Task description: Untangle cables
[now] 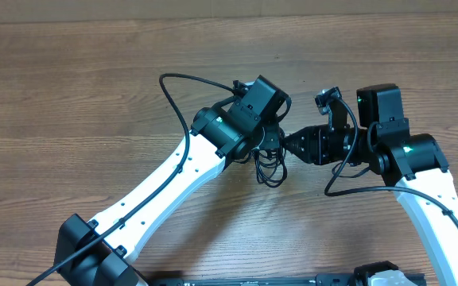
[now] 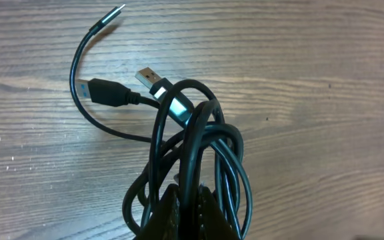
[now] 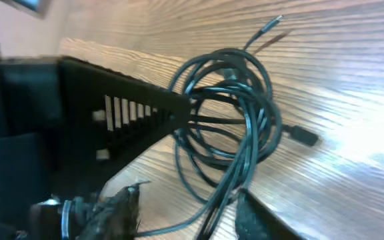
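Observation:
The cables (image 2: 199, 143) are a knotted bundle of thin black cords. A silver USB plug (image 2: 148, 76), a black plug (image 2: 105, 91) and a thin silver-tipped end (image 2: 112, 13) stick out of it. My left gripper (image 2: 189, 203) is shut on a few strands and holds the bundle well above the wood. In the overhead view the bundle (image 1: 270, 168) hangs below the two grippers, which meet there. My right gripper (image 3: 192, 213) is open, with cable strands (image 3: 245, 133) running between its fingers, close to the right finger. The left gripper's black tip (image 3: 145, 110) pinches the loops.
The table is brown wood (image 1: 94, 71). The left arm (image 1: 173, 175) reaches in from the bottom left and the right arm (image 1: 428, 183) from the bottom right. Thicker black arm wires (image 1: 181, 83) loop beside the left wrist.

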